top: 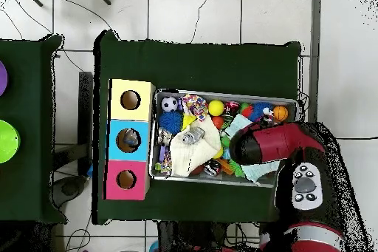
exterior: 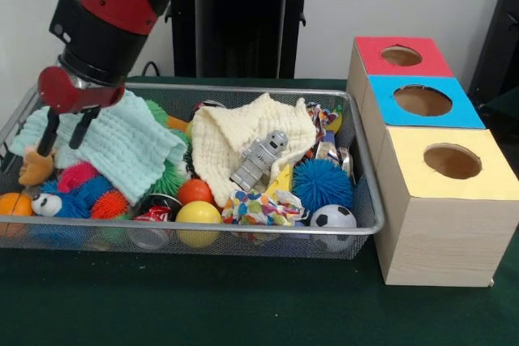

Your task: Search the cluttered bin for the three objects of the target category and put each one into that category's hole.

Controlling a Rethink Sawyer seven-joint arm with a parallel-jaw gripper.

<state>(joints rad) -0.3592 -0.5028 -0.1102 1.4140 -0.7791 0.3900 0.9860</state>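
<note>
My gripper (exterior: 65, 134) hangs over the left end of the wire bin (exterior: 361, 164), its two black fingers apart with nothing between them, just above a mint-green cloth (exterior: 122, 147). A cream cloth (exterior: 235, 139) lies mid-bin with a grey toy robot (exterior: 259, 160) on it. Around them sit a blue spiky ball (exterior: 322, 184), a soccer ball (exterior: 333, 218), a yellow ball (exterior: 198, 215), an orange ball (exterior: 195, 191) and a crushed can (exterior: 154, 212). In the overhead view the red arm (top: 273, 144) hides the gripper above the bin (top: 221, 92).
Three wooden boxes with round holes stand right of the bin: red top (exterior: 401, 56), blue top (exterior: 422, 101), yellow top (exterior: 451, 161). Pink spiky balls (exterior: 77, 176), a blue plush (exterior: 61, 200) and a patterned rag (exterior: 259, 208) crowd the front. Green cloth covers the table (exterior: 243, 297).
</note>
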